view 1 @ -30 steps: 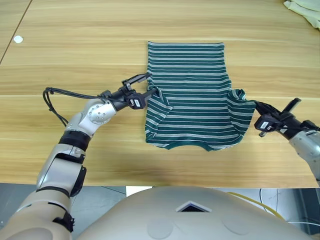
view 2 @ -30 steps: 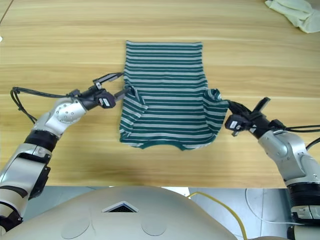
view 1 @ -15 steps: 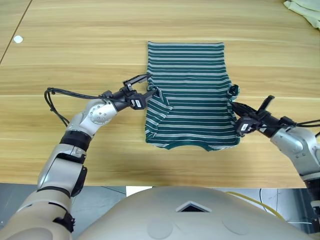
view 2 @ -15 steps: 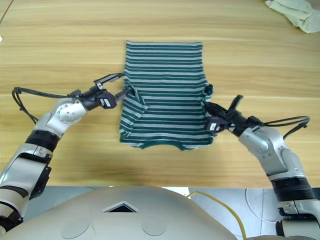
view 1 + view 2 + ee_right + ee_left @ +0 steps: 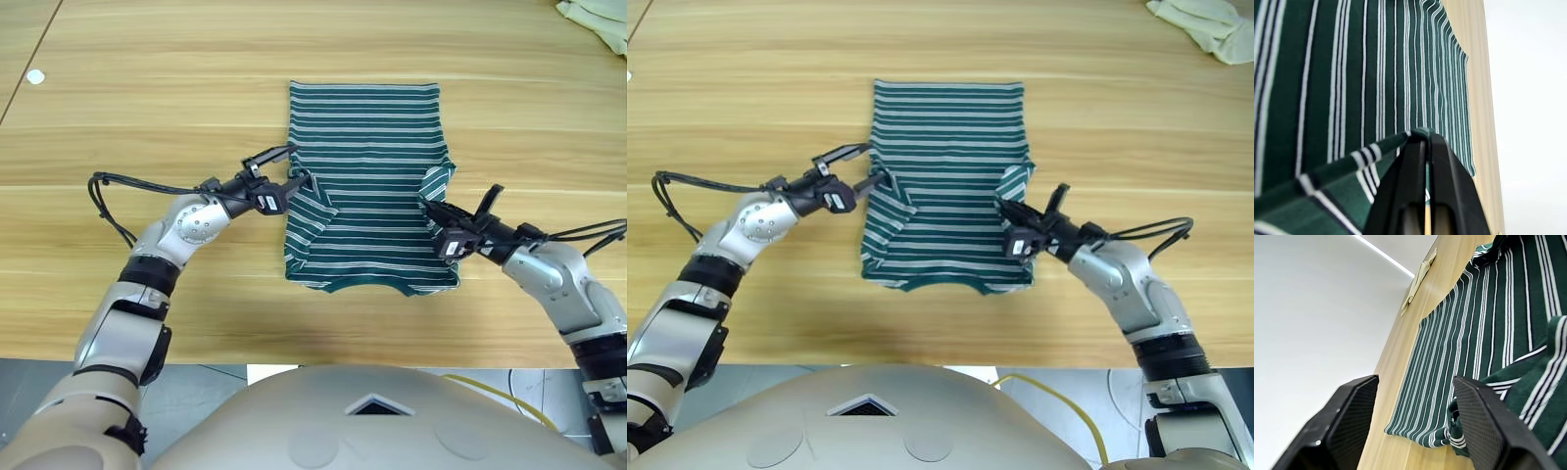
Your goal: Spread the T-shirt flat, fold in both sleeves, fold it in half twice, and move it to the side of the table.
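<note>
I see the green striped T-shirt (image 5: 364, 147) lying in the middle of the wooden table (image 5: 147, 78), hem toward 12 o'clock. At its 9 o'clock edge my left gripper (image 5: 297, 163) has its fingers (image 5: 1347, 416) spread wide and holding nothing, one tip right beside the folded-in left sleeve. At 3 o'clock my right gripper (image 5: 429, 206) has its fingers (image 5: 1447, 186) pressed together, pinching the right sleeve, lifted over the shirt's body. A pale cloth (image 5: 598, 20) lies far off toward 1 o'clock.

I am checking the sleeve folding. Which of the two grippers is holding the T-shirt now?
The right gripper: its fingers are shut on a fold of the T-shirt. The left gripper stands open at the shirt's edge.
</note>
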Motion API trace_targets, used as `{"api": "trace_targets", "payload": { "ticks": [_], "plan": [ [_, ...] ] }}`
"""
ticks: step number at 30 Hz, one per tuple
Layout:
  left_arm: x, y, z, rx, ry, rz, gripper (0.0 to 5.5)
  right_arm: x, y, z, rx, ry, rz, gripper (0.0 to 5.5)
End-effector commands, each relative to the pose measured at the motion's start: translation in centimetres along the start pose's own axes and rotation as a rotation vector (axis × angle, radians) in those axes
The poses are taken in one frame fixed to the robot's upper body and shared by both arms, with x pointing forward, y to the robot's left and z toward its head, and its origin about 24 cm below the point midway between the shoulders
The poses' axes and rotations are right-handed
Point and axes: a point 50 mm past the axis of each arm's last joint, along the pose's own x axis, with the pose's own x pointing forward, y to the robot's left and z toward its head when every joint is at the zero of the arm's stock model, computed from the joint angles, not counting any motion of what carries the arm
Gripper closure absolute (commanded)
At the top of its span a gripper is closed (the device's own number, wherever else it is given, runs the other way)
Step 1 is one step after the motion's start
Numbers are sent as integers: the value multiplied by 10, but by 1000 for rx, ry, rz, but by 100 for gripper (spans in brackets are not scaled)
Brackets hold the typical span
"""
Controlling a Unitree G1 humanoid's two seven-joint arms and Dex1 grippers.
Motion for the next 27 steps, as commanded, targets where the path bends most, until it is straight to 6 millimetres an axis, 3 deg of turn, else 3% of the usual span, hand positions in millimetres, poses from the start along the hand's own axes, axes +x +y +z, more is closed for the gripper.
{"api": "trace_targets", "payload": {
  "ticks": [1, 19, 21, 27],
  "plan": [
    [-1, -2, 0, 2, -1, -8, 263, 9, 0, 2, 0, -5, 8, 548],
    [1, -3, 2, -9, -11, -13, 263, 32, 16, -12, 67, 31, 58, 548],
    [0, -3, 2, -26, -19, -22, 263, 30, 19, -10, 74, 10, 74, 511],
    [-6, 5, 8, -140, -86, -53, 169, 28, 12, -6, 139, -49, 28, 406]
  ]
}}
